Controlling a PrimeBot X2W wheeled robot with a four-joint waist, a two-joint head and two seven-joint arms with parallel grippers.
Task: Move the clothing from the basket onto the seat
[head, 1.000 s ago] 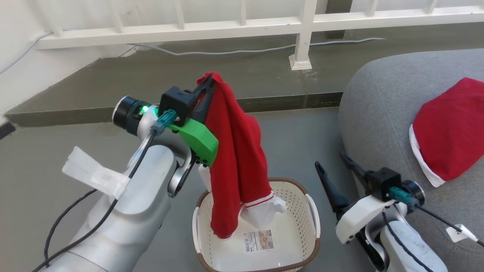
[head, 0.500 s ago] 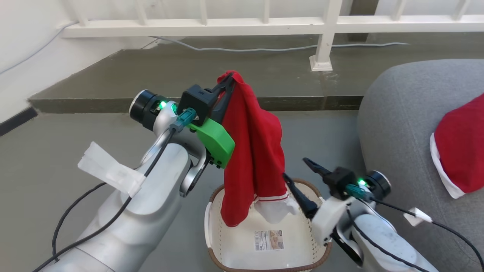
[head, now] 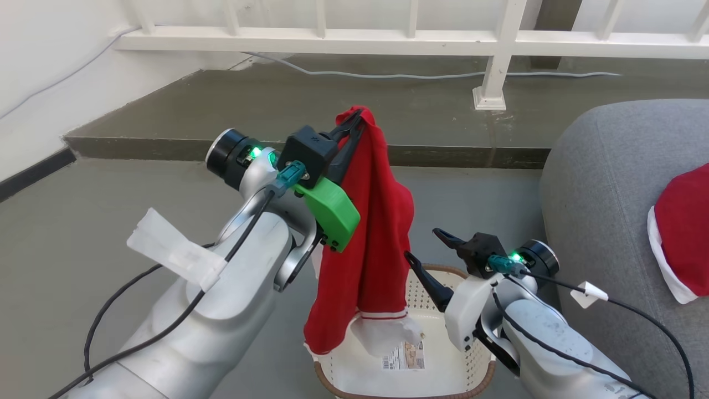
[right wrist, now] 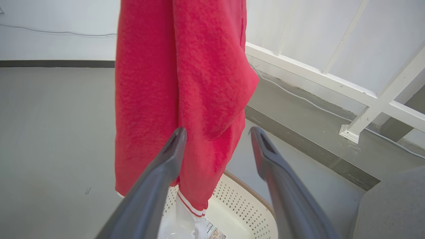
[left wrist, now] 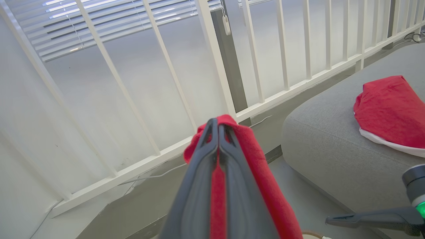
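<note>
The left claw (head: 353, 119) is pinched shut on the top of a red piece of clothing (head: 365, 238) that hangs low over the basket (head: 429, 296), so it could catch the rim or slip out. The right claw (head: 424, 245) is wide apart and empty, just beside the cloth, and could snag it. Another red piece (head: 684, 221) lies on the seat (head: 598, 194), cut off at the edge, and the cloth hides part of the basket's inside.

right gripper (head: 421, 242) swung away from the seat (head: 598, 194) edge, now over the basket (head: 429, 288) right rim, just beside the hanging clothing (head: 376, 238).
</note>
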